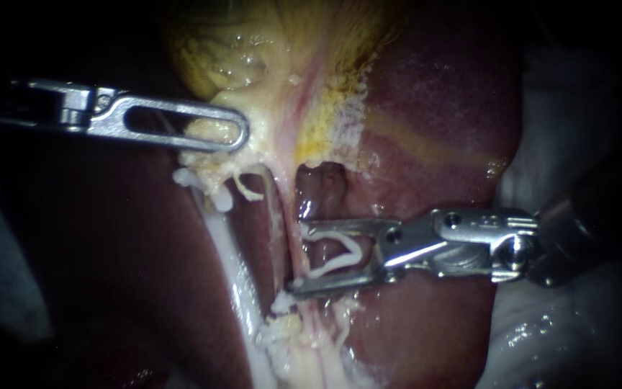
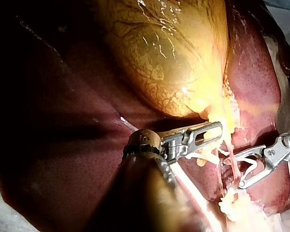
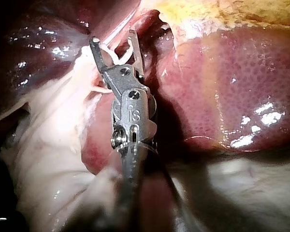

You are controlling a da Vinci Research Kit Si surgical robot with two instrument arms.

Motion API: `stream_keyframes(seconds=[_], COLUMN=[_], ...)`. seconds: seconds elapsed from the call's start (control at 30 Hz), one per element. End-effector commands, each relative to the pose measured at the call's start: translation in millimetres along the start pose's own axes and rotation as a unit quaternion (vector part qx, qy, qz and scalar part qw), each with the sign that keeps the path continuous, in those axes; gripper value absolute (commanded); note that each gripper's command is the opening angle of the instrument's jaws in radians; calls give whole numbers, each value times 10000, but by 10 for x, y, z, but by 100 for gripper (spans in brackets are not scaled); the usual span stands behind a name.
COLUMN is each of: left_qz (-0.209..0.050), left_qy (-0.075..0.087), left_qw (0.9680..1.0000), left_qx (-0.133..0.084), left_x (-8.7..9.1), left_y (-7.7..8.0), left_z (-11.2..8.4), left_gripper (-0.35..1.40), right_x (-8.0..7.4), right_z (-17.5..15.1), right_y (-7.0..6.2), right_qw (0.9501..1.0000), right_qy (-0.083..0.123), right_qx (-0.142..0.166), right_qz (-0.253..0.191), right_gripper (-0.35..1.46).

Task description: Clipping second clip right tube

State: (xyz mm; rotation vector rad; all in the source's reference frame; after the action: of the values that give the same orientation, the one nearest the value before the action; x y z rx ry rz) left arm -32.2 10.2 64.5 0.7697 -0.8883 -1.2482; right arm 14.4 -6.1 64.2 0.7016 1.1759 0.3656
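— Where did the right tube (image 1: 286, 248) sit?

— In the endoscope view it ran as a thin, pinkish strand from the gallbladder (image 1: 268, 50) downwards, over the dark red liver (image 1: 440, 101). The left tube (image 1: 228, 259), whiter and thicker, lay just beside it on the left.

— And the right instrument (image 1: 298, 259)?

— It came in from the right, low across the liver. Its claw stood wide apart and carried a white clip (image 1: 358, 250), bent into an open V with its point towards the shaft. Both halves of the claw touched the clip, one from above and one from below.

— Was the tube inside the claw?

— Only at its mouth. The two tips reached the right tube, one above the other, and the tube crossed the opening between them (the left wrist view showed the same crossing). I could not tell whether the clip's legs touched the tube.

— Anything below that?

— A small white lump (image 1: 282, 302) lay on the right tube just under the lower tip. Whether it was a clip, I could not tell.

— And the left instrument (image 1: 235, 133)?

— It came in level from the left, well apart from the right one. Its slotted claw was closed on the pale yellow tissue at the gallbladder's lower end, above the tubes.
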Motion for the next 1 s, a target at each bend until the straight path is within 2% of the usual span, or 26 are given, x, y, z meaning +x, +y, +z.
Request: stream_keyframes(seconds=[0.03, 0.17, 0.43, 0.57, 0.67, 0.83, 1.0], left_qz=[0, 0, 1, 0, 0, 0, 0], left_qy=[0, -1, 1, 0, 0, 0, -1], left_qw=[10000, 10000, 10000, 10000, 10000, 10000, 10000], left_qx=[-1, -1, 0, 0, 0, -1, -1], left_x=[0, 0, -1, -1, -1, -1, -1], left_y=[0, 0, 0, 0, 0, 0, 1], left_z=[0, 0, 0, 0, 0, 1, 1], left_gripper=[-35, -35, -35, -35, -35, -35, -35], right_x=[0, 4, 6, 6, 5, 1, 0], right_z=[1, 8, 18, 17, 15, 6, 0], right_y=[-2, -7, -8, -8, -7, -5, -1], right_qw=[10000, 9992, 9985, 9983, 9971, 9953, 9951], right_qy=[45, 241, 297, 297, 295, 284, 270], right_qx=[48, 232, 326, 326, 331, 367, 363], right_qz=[37, 211, 325, 384, 618, 848, 877], right_gripper=[45, 45, 42, 35, 14, -34, -35])
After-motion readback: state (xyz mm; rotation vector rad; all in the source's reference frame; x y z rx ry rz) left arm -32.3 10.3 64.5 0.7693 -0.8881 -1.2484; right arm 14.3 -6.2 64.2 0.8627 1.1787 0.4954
